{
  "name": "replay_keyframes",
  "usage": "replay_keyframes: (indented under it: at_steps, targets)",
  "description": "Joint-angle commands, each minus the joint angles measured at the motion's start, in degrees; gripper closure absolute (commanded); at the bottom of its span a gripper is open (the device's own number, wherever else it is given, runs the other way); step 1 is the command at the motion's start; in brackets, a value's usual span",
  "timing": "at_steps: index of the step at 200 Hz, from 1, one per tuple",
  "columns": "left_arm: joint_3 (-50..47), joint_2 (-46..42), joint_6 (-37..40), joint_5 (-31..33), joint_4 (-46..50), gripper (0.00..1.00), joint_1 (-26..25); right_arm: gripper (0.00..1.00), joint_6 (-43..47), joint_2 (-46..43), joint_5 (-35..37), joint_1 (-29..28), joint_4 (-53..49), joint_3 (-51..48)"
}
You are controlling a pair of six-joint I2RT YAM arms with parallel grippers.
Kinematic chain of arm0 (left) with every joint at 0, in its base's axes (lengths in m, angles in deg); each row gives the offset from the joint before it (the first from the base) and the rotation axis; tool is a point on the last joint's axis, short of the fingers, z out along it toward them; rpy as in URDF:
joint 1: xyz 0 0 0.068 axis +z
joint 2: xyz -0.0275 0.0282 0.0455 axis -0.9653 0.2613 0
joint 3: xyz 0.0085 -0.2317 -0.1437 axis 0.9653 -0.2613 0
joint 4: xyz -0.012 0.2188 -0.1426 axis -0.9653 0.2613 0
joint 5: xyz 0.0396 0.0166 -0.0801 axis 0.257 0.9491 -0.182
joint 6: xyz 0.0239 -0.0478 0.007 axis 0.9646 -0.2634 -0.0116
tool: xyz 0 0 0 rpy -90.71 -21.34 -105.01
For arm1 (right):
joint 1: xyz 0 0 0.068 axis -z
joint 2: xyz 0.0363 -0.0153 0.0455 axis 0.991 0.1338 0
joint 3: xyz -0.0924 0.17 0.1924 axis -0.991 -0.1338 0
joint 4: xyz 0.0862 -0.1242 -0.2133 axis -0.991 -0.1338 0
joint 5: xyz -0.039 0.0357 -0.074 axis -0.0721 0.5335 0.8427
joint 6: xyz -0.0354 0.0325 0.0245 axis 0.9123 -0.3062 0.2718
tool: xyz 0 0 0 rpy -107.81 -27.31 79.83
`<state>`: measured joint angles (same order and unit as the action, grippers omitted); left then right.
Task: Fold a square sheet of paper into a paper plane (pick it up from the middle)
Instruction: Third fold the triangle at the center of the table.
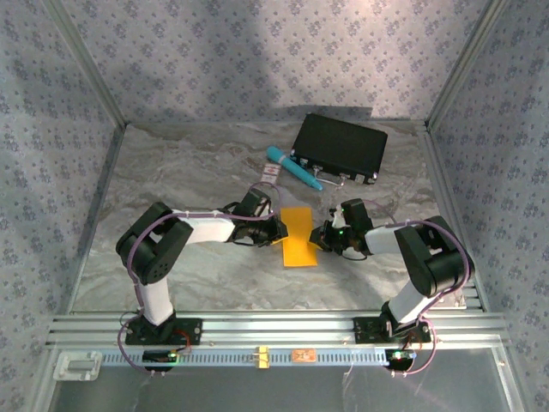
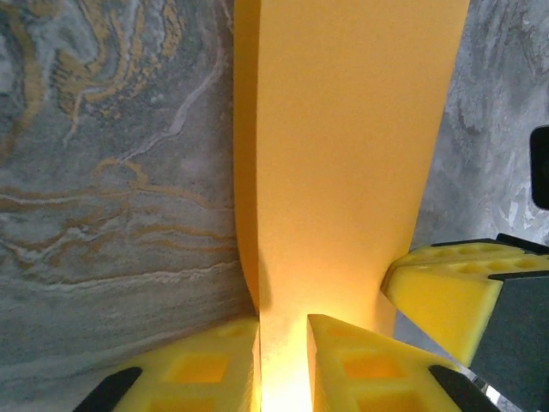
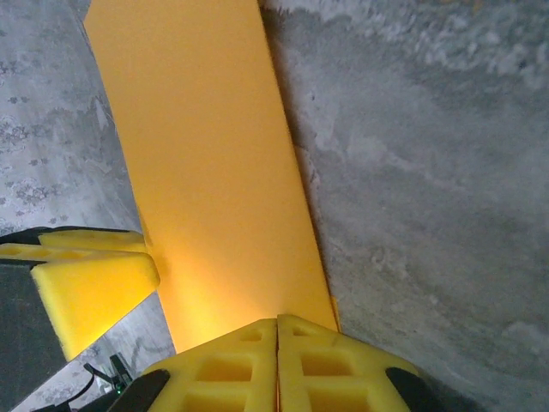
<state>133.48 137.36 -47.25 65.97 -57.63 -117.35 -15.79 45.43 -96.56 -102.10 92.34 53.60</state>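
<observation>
Left tool (image 2: 283, 324) narrowly straddles the square sheet of paper (image 2: 343, 154); right tool (image 3: 276, 322) pressed shut.

The table (image 1: 171, 257) has a grey marbled top with faint ochre veins. The orange-yellow sheet of paper (image 1: 299, 236), folded to a long strip, lies near its middle. Farther back a black case (image 1: 340, 146) sits askew, with a teal pen (image 1: 293, 168) just beside it and a small white-and-red card (image 1: 270, 174) by the pen.
</observation>
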Motion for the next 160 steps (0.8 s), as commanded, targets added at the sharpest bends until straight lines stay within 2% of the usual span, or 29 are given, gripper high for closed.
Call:
replay_keyframes:
  at_steps: [1,14,42,61,73,90,122,133,160]
  targets:
    - [-1.02,-0.87,-0.25,0.13,-0.47,0.87,-0.13,0.88,0.14,-0.51,3.22,-0.12,-3.32,-2.23]
    - [-1.13,-1.43,-0.25,-0.28,-0.38,0.95,0.14,0.84,0.66,-2.10,2.89,-0.16,-2.50,-2.56]
    - [-1.53,-2.98,-0.60,-1.06,0.10,0.96,1.22,0.73,3.49,-8.56,4.46,-0.24,-4.99,-2.52]
    - [-1.42,-4.19,-0.91,-2.08,1.24,0.97,1.97,0.49,8.26,-16.13,9.32,-1.28,-11.36,-2.20]
    - [-1.07,-4.83,-0.87,-2.93,2.29,0.97,2.27,0.41,11.93,-21.91,14.82,-3.46,-17.10,-1.39]
    - [-0.69,-5.57,-1.02,-4.33,3.56,0.97,2.76,0.39,17.90,-29.18,23.32,-7.30,-22.61,-0.81]
    - [-1.05,-7.06,-1.66,-5.64,3.84,0.97,3.71,0.37,29.92,-37.43,31.48,-17.01,-18.44,-4.28]
    - [-0.81,-7.23,-1.38,-5.65,4.42,0.97,3.91,0.31,35.31,-38.69,36.00,-22.09,-16.24,-5.97]
    - [-0.61,-7.37,-0.93,-5.43,5.43,0.97,4.03,0.33,45.60,-36.19,43.60,-32.50,-14.24,-5.79]
